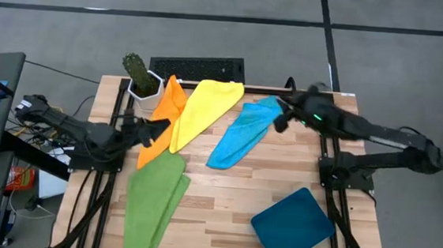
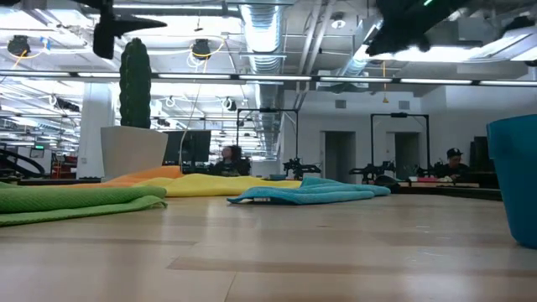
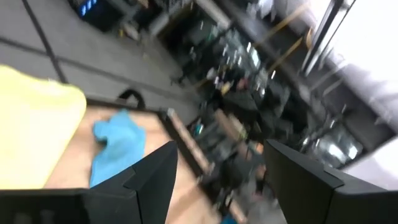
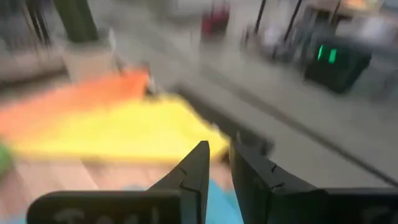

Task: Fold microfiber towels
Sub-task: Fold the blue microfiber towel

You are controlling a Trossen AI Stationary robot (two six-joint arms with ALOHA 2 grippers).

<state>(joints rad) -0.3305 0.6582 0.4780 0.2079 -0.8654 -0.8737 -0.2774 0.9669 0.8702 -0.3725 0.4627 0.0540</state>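
Four cameras are watching your table (image 1: 279,193).
The high one is looking straight down on it; the low one is sitting at board level, looking across into the room. Each wrist camera is looking past its own fingers, and all four are sharing the yellow towel (image 1: 204,107) and the light blue towel (image 1: 243,134).
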